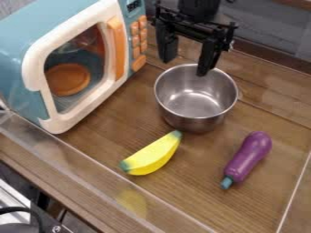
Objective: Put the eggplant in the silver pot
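Note:
The purple eggplant (246, 156) lies on the wooden table at the front right, its teal stem end pointing toward the front. The silver pot (195, 96) stands upright in the middle, with nothing inside it. My black gripper (190, 52) hangs pointing down over the pot's back rim, its two fingers spread wide apart with nothing between them. It is well away from the eggplant, behind and to the left of it.
A teal toy microwave (67, 56) with an orange panel stands at the back left, close to the pot and the gripper. A yellow banana (153, 153) lies in front of the pot, left of the eggplant. The table's front edge runs along the bottom left.

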Robot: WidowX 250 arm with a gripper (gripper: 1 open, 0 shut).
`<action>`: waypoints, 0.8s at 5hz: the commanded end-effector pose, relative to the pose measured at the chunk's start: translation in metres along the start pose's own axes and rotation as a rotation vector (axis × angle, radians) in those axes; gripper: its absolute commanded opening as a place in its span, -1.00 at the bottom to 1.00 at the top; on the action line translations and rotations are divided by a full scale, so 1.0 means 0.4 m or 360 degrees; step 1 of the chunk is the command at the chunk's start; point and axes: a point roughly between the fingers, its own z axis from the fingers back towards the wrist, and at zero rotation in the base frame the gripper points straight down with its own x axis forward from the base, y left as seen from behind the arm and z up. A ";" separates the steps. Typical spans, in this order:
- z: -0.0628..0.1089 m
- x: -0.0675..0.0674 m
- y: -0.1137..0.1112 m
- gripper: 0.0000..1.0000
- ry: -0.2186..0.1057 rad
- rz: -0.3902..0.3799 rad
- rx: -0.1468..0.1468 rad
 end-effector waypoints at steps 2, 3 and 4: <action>-0.054 -0.056 -0.050 1.00 0.0009 -0.0209 -0.0001; -0.070 -0.073 -0.122 1.00 -0.0014 -0.0347 -0.0004; -0.094 -0.085 -0.202 1.00 -0.0044 -0.0445 0.0003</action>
